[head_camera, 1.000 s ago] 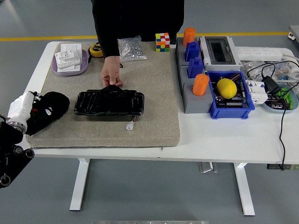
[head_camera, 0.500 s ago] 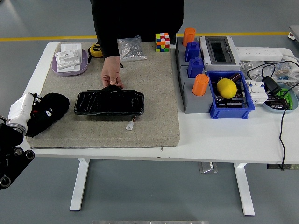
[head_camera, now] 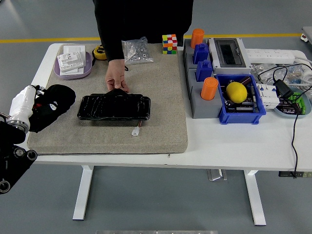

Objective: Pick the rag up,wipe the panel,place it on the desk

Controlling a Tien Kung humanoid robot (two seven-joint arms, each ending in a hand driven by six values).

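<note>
Left robot hand [head_camera: 30, 105]: at the mat's left edge, fingers closed around the black rag [head_camera: 54, 100] (white hand partly hidden by it)
Rag: bunched, over the grey mat [head_camera: 161, 97], left of the panel [head_camera: 114, 107]
Panel: black, flat on the mat; a person's hand [head_camera: 116, 79] presses its far edge
Tabletop [head_camera: 234, 146]: white
</note>
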